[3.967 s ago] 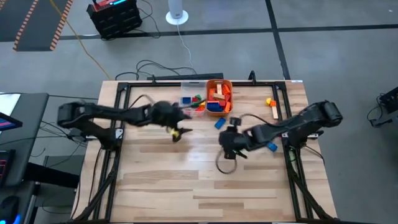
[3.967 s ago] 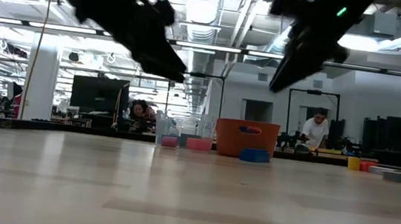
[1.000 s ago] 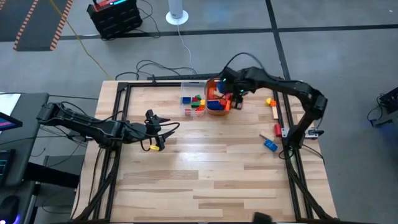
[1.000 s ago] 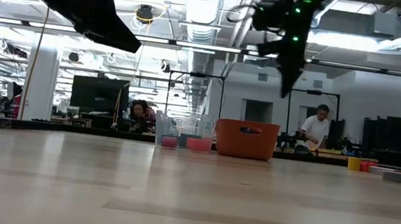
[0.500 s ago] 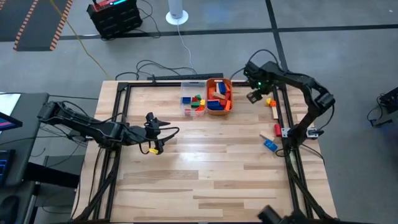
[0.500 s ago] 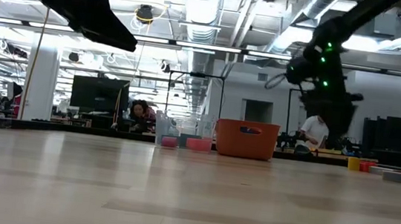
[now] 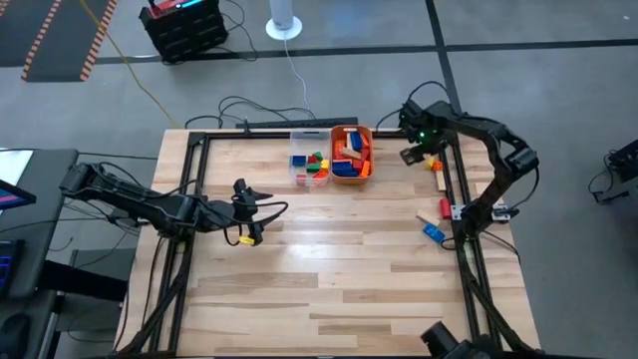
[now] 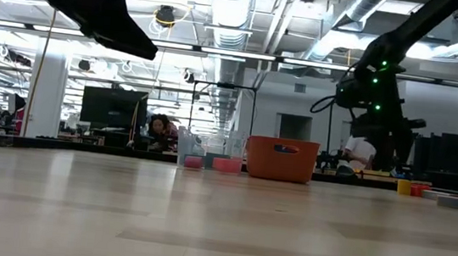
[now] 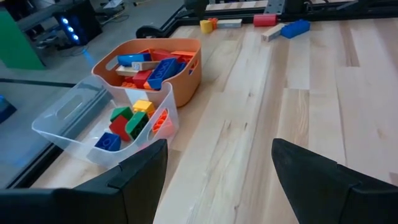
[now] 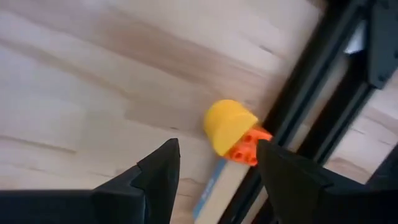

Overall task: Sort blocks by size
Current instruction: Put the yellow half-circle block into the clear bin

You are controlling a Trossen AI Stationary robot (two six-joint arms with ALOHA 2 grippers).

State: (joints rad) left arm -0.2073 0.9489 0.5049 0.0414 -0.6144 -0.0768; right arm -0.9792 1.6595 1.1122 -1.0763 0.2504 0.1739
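While the right gripper (image 10: 214,171) hovered open and empty over the yellow block (image 10: 227,126) and orange block (image 10: 249,148) near the surface (image 7: 329,269) far-right edge | left gripper (image 9: 217,168) open, empty, mid-left | sorted blocks in clear tub (image 9: 68,127) and orange tub (image 9: 189,74)

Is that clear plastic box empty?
No, the clear plastic tub holds small green, red, yellow and blue toy blocks.

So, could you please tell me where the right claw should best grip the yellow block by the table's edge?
Probably across the yellow block's rounded body, coming straight down; the right claw is open above it. The orange block touches one side and the black frame rail runs close by.
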